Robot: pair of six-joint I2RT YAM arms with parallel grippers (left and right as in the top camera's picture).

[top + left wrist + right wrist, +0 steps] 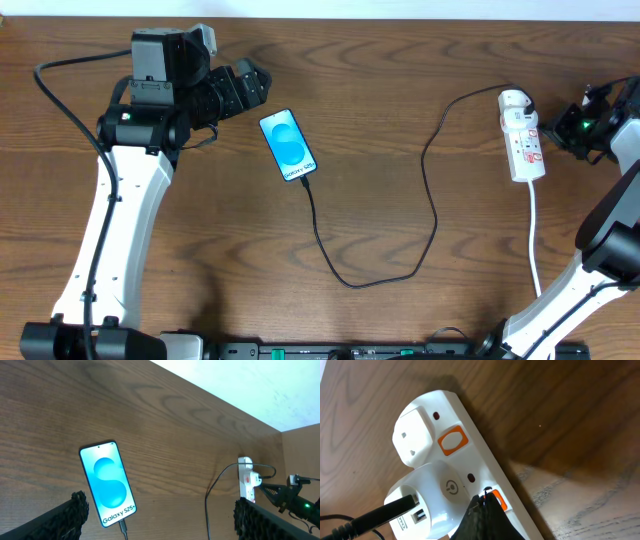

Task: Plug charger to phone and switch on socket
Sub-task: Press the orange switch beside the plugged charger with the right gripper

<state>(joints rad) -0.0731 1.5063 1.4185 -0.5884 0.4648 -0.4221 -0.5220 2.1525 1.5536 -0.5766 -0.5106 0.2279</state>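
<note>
socket (470, 460) directly beneath right gripper (484, 497), closed fingertips (477, 512) just above its orange switch (501, 503)

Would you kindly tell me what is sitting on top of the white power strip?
A white adapter is plugged into the socket, with the charger cable entering its USB port. The shut right pincer covers part of one orange switch, so its position cannot be seen.
</note>
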